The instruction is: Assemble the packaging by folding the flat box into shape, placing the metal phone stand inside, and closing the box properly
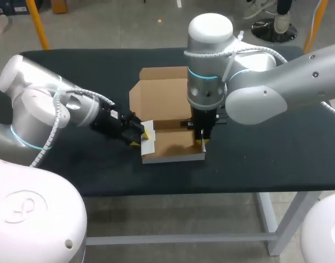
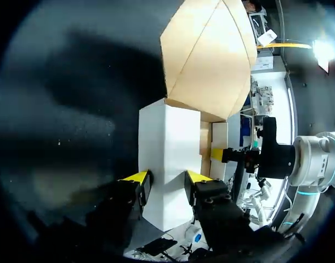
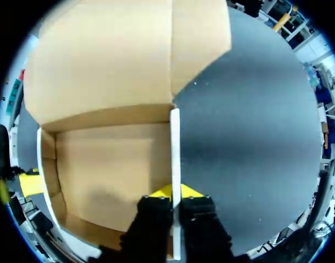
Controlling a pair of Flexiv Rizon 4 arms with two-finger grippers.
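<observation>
A half-folded cardboard box [image 1: 172,146], brown inside and white outside, sits mid-table with its lid [image 1: 162,93] lying flat behind it. My left gripper [image 1: 141,136] is at the box's left side, open. In the left wrist view its fingertips [image 2: 140,178] rest against the white outer face of the left wall [image 2: 170,137], spread along it. My right gripper [image 1: 203,141] points straight down and is shut on the thin right wall [image 3: 175,148], which runs between its fingers [image 3: 175,194]. The box floor [image 3: 107,170] is bare. No phone stand shows in any view.
The black table [image 1: 266,159] has free room to the right of the box and along its front edge. My right arm's wrist hangs over the back of the box and hides part of it.
</observation>
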